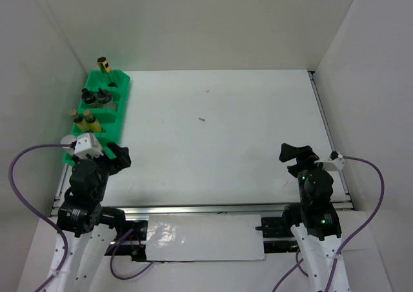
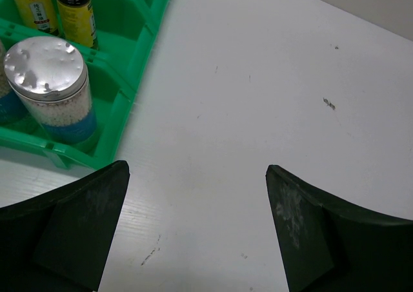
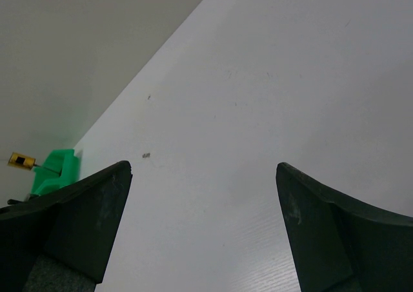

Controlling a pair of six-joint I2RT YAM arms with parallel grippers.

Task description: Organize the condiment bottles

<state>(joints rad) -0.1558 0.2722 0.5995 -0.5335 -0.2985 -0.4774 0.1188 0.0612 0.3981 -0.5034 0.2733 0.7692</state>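
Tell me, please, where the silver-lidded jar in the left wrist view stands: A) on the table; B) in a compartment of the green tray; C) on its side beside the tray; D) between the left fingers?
B: the silver-lidded jar stands upright inside a compartment of the green tray, apart from the left gripper, whose fingers stand open.

Robotics lab test cell: white panel walls (image 1: 206, 21) around a white table (image 1: 245, 131), two cabled arms (image 1: 87, 189).
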